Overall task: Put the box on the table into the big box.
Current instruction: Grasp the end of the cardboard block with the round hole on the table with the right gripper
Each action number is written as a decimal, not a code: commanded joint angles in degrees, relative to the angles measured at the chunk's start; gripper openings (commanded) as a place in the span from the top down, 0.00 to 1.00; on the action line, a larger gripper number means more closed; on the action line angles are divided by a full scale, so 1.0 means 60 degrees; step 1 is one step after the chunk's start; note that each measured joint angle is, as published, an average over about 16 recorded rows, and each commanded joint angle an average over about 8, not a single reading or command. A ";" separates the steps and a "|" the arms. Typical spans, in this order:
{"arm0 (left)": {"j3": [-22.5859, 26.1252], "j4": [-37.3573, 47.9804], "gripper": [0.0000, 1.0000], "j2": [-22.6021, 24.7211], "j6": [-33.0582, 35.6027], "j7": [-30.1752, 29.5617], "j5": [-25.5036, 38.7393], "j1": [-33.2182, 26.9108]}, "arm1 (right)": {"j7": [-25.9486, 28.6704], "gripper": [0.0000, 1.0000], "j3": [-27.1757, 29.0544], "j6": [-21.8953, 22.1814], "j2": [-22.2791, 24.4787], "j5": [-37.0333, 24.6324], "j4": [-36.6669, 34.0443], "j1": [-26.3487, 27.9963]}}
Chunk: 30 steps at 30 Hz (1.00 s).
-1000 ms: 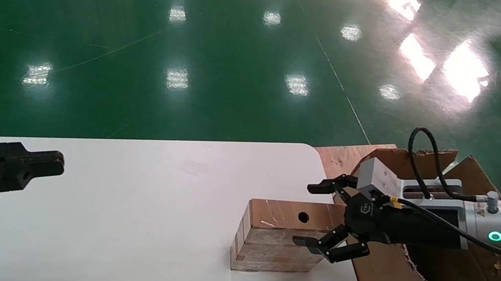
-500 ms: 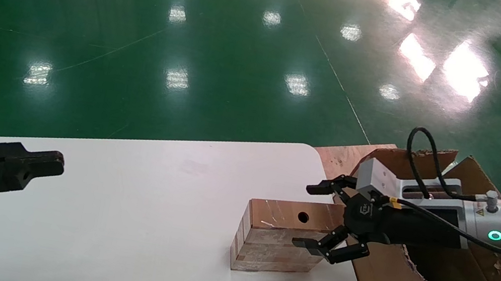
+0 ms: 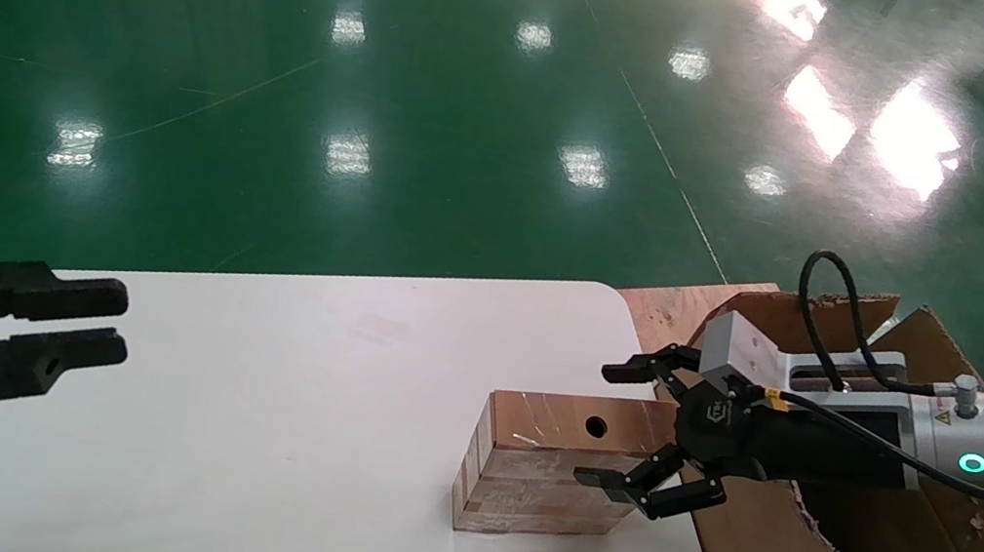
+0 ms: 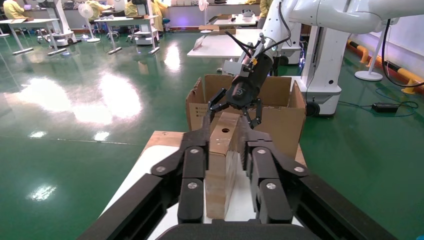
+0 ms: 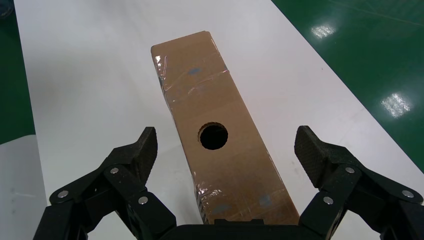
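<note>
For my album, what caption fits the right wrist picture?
Open right pincer straddles the taped box on the white table.

No words or numbers can be read. The right gripper (image 3: 616, 426) has a small white hexagonal logo on its black body, behind the fingers; its letters are too small to make out. Farther back on that arm, a small yellow triangular warning sign sits by a glowing green ring. The big box (image 4: 280, 112) carries small dark print on its side, past the fingers in the left wrist view, illegible.
</note>
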 commanded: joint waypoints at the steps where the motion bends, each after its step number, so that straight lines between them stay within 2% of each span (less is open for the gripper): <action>1: 0.0000 0.0000 0.00 0.0000 0.0000 0.0000 0.0000 0.0000 | 0.0001 0.65 0.0001 0.0002 0.0000 -0.0006 0.0003 -0.0001; 3: 0.0000 0.0000 0.00 0.0000 0.0000 0.0000 0.0000 0.0000 | 0.0002 0.90 0.0002 0.0004 0.0000 -0.0012 0.0004 -0.0002; 4: 0.0000 0.0000 0.00 0.0000 0.0000 0.0000 0.0000 0.0000 | 0.0002 0.99 0.0002 0.0005 0.0000 -0.0014 0.0004 -0.0003; 5: 0.0000 0.0000 0.00 0.0000 0.0000 0.0000 0.0000 0.0000 | 0.0002 1.00 0.0003 0.0006 0.0000 -0.0017 0.0005 -0.0003; 30: 0.0000 0.0000 0.00 0.0000 0.0000 0.0000 0.0000 0.0000 | 0.0003 1.00 0.0014 0.0020 -0.0001 -0.0037 0.0020 -0.0014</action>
